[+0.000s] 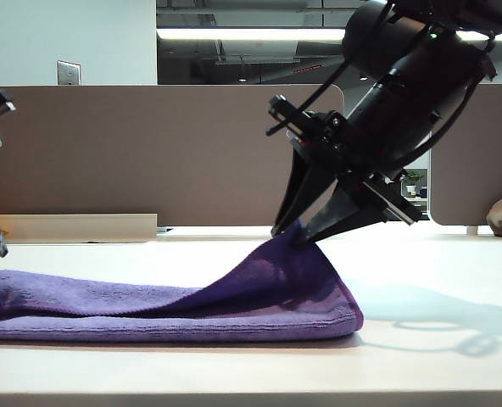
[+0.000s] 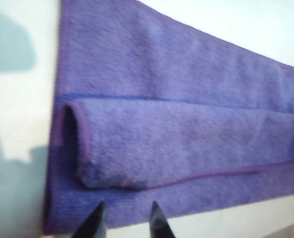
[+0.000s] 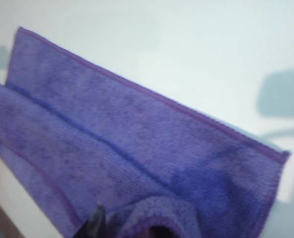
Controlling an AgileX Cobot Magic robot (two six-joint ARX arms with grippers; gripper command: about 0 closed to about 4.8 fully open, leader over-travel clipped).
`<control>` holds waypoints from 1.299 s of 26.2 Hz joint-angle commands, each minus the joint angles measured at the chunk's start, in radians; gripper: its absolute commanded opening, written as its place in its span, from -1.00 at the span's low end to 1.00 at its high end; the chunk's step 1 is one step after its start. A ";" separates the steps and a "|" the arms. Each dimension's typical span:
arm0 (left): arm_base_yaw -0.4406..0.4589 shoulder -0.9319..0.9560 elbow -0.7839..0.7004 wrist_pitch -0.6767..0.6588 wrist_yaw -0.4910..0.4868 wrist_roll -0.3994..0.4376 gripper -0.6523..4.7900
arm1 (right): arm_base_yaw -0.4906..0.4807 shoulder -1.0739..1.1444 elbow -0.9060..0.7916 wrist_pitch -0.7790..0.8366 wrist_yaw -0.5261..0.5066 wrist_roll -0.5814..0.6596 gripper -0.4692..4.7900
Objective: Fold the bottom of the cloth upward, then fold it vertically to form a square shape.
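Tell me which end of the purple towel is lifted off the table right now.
The right end of the purple microfiber towel, rising to the right end effector. The left end lies flat on the table, the left end effector above it, mostly closed.

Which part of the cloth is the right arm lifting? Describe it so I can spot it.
On the pale table, find the purple cloth. The right gripper lifts its right end into a peak, while the rest lies flat. The left gripper is over the other end.

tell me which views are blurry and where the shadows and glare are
Exterior view: sharp, right pincer backlit and dark, its shadow on the table right of the cloth. Both wrist views: soft, washed-out table, grey shadows; right wrist blurrier.
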 commanded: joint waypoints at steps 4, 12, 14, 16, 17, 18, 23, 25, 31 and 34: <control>0.000 -0.001 0.003 -0.005 -0.089 0.004 -0.33 | 0.001 -0.004 0.035 0.001 -0.033 0.023 -0.31; 0.001 0.080 0.003 0.063 -0.085 0.008 -0.32 | 0.001 -0.004 0.051 -0.045 -0.052 0.022 -0.28; 0.001 0.114 0.003 0.088 -0.058 0.007 -0.32 | 0.001 -0.004 0.051 -0.048 -0.052 0.023 -0.28; 0.001 0.132 0.003 0.109 -0.034 0.007 -0.32 | 0.001 -0.004 0.051 -0.048 -0.052 0.023 -0.28; 0.001 0.135 0.003 0.116 -0.026 0.007 -0.32 | 0.000 -0.004 0.051 -0.048 -0.052 0.023 -0.28; 0.001 0.135 0.004 0.121 -0.027 0.008 -0.32 | 0.000 -0.004 0.051 -0.049 -0.052 0.023 -0.28; 0.001 0.135 0.005 0.132 -0.033 0.007 -0.32 | 0.000 -0.004 0.051 -0.048 -0.052 0.023 -0.28; 0.001 0.135 0.005 0.143 -0.034 0.007 -0.32 | 0.000 -0.004 0.051 -0.049 -0.051 0.022 -0.28; 0.001 0.135 0.005 0.210 -0.001 -0.024 -0.49 | 0.000 -0.004 0.051 -0.053 -0.052 0.022 -0.29; 0.001 0.135 0.005 0.233 0.001 -0.039 -0.55 | 0.000 -0.004 0.051 -0.060 -0.052 0.022 -0.29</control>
